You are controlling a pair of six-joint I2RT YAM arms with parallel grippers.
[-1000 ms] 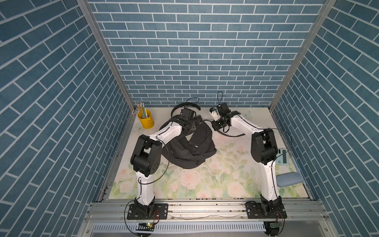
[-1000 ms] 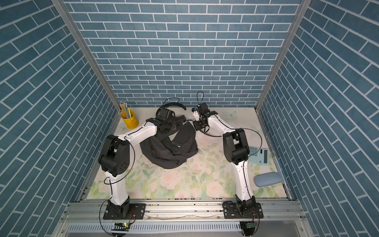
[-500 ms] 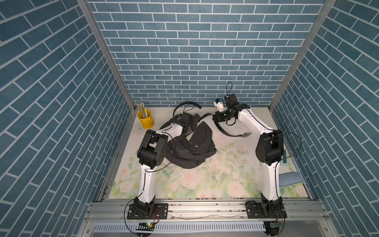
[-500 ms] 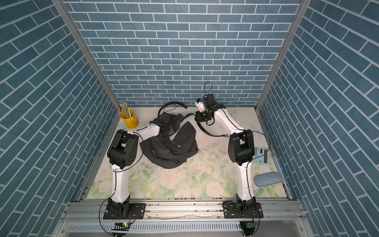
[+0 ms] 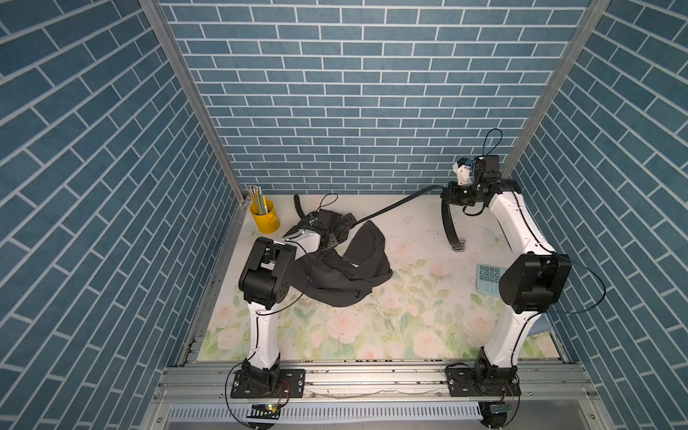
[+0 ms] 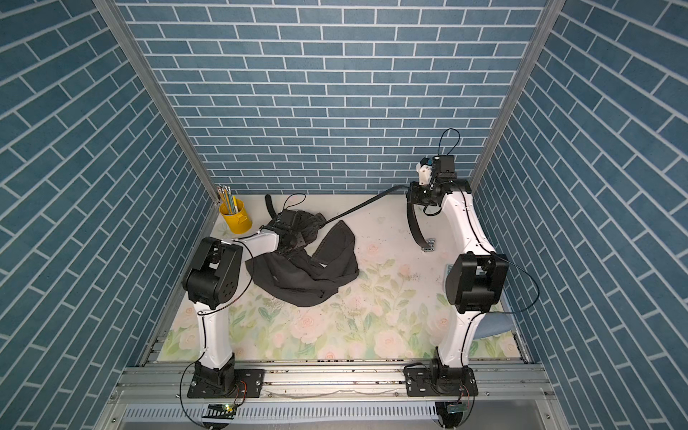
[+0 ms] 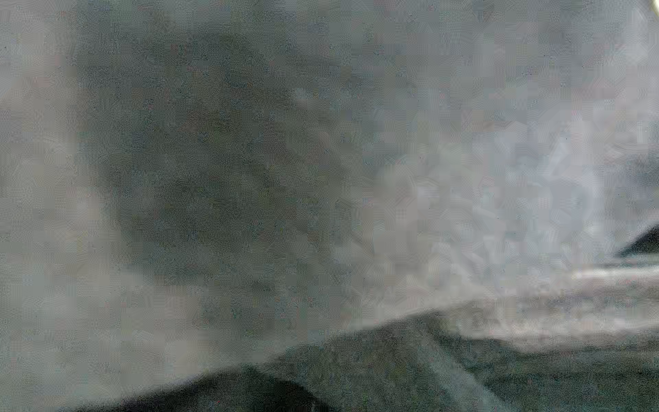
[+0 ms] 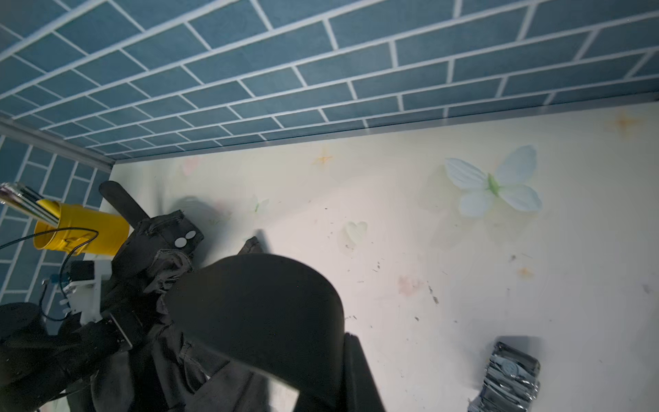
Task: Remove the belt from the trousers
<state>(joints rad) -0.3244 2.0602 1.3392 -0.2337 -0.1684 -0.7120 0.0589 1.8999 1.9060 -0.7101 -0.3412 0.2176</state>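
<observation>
The trousers lie in a dark heap left of the table's middle, seen in both top views. My left gripper is buried in their bunched waistband and shut on the fabric. Blurred cloth fills the left wrist view and hides the fingers. My right gripper is raised at the back right, shut on the black belt. The strap runs taut from the waistband up to it. The silver buckle end hangs down to the table. The belt's tail pokes out behind the trousers.
A yellow pencil cup stands in the back left corner. A teal calculator lies by the right arm's elbow, and a blue-grey object lies near the right front edge. Brick walls close in on three sides.
My right gripper has risen and swung to the back right, drawing more belt out of the trousers and pulling it taut. The left gripper has shut in the waistband.
</observation>
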